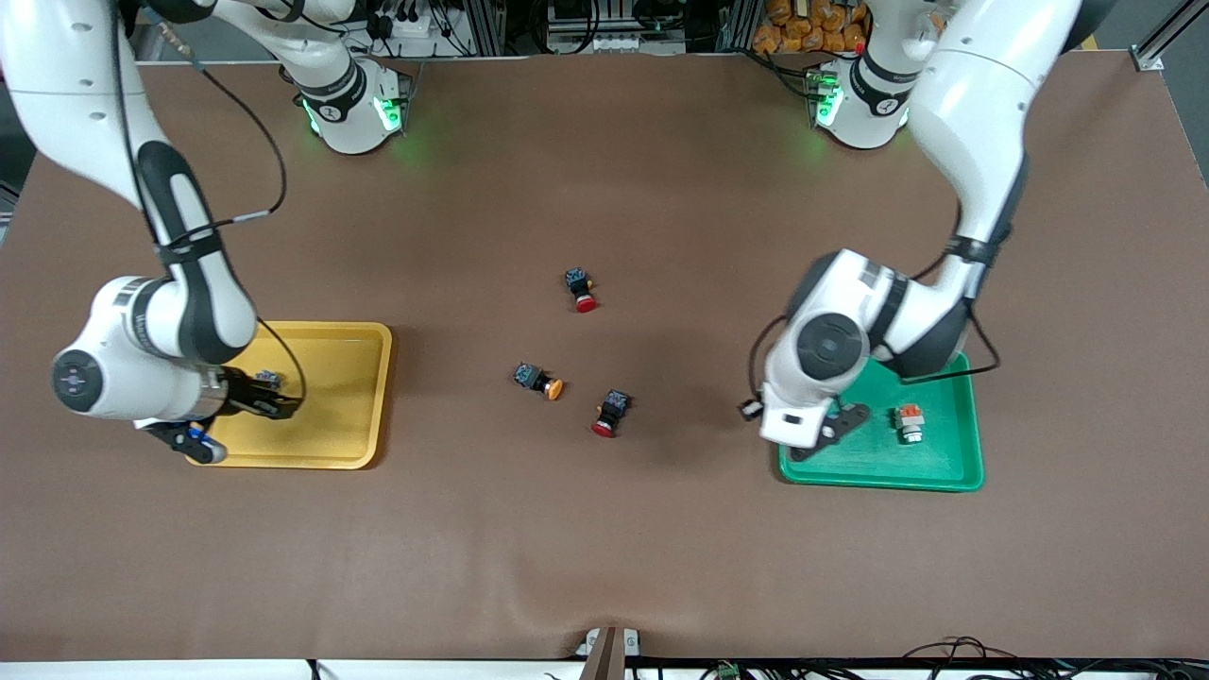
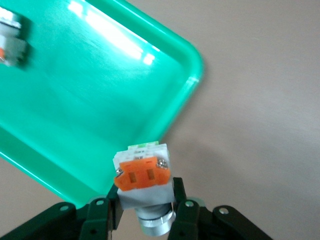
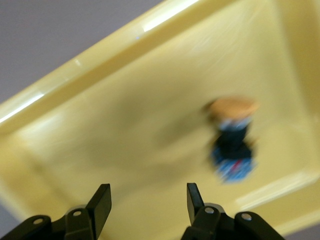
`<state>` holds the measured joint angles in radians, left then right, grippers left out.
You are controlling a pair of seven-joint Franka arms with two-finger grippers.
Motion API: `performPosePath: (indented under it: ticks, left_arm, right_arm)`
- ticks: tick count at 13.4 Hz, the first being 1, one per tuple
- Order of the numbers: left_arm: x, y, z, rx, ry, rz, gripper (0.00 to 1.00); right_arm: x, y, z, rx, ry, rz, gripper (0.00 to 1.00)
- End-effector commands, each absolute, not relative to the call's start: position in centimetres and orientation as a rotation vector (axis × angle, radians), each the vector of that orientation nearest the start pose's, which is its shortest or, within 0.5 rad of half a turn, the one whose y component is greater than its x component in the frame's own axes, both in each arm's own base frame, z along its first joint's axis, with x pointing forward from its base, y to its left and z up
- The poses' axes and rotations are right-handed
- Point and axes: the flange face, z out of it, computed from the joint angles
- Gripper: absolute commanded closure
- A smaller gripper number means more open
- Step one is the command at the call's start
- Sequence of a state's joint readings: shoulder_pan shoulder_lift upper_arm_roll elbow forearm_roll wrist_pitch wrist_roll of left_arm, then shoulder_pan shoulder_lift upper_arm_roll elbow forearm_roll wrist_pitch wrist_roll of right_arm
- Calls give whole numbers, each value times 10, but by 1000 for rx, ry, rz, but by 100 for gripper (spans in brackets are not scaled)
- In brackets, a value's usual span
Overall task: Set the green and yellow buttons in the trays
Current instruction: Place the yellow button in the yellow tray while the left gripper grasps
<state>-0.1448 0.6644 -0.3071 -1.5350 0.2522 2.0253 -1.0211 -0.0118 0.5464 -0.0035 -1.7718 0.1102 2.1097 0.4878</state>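
Observation:
My left gripper is shut on a white-bodied button with an orange block and holds it over the green tray's corner toward the table's middle; its cap is silver. The tray also shows in the left wrist view. Another white-bodied button lies in the green tray. My right gripper is open and empty over the yellow tray. A black-bodied yellow-capped button lies in that tray. A second yellow-capped button lies on the table's middle.
Two black-bodied red-capped switches lie on the brown table: one farther from the front camera than the loose yellow-capped button, one beside it toward the left arm's end. Both arm bases stand along the table's edge farthest from the front camera.

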Motion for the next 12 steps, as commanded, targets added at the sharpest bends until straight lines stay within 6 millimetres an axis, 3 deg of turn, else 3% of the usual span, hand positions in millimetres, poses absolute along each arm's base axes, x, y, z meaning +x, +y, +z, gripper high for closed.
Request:
performPosePath:
  ticks: [1, 3, 6, 7, 9, 12]
  left_arm:
    - [638, -219, 257, -2925, -632, 172, 100]
    - [648, -187, 242, -2934, -636, 199, 100]
    - [654, -168, 227, -2945, -664, 202, 100]
    - [658, -158, 226, -2948, -691, 200, 78]
    - [660, -158, 224, -2955, -701, 195, 0]
    - [664, -157, 242, -2966, -711, 151, 0]
  right_arm:
    - [630, 80, 253, -2921, 1106, 333, 31]
    - [631, 148, 269, -2851, 1318, 278, 31]
    - [628, 223, 286, -2723, 1556, 214, 29]
    - [627, 240, 288, -2662, 1635, 219, 29]
    - [625, 274, 289, -2505, 1761, 234, 29]
    - [610, 329, 271, -2345, 1902, 195, 30]
